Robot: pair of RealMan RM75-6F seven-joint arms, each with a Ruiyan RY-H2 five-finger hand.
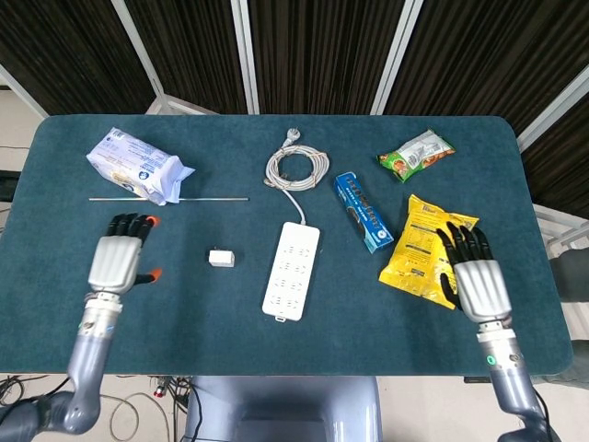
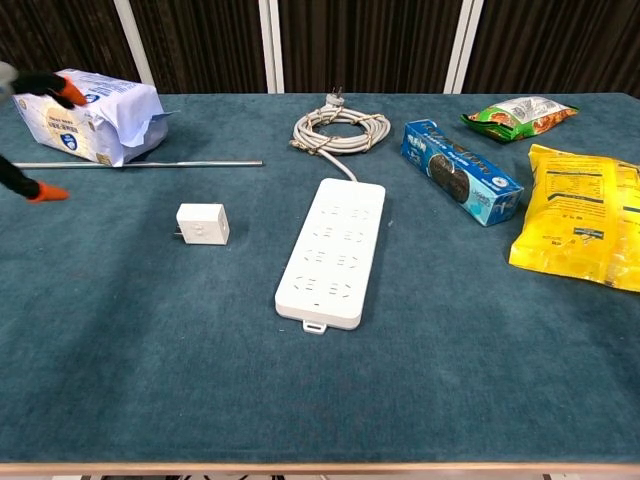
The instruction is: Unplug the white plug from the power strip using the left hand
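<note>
The white plug lies loose on the blue table, to the left of the white power strip, whose sockets hold nothing. My left hand hovers well to the left of the plug with fingers spread and nothing in it; the chest view catches only its orange fingertips at the left edge. My right hand is open too, near the table's right front, beside the yellow snack bag.
The strip's coiled cord lies at the back middle. A blue cookie box sits right of the strip, a green snack pack at back right. A white tissue pack and a thin metal rod lie at back left.
</note>
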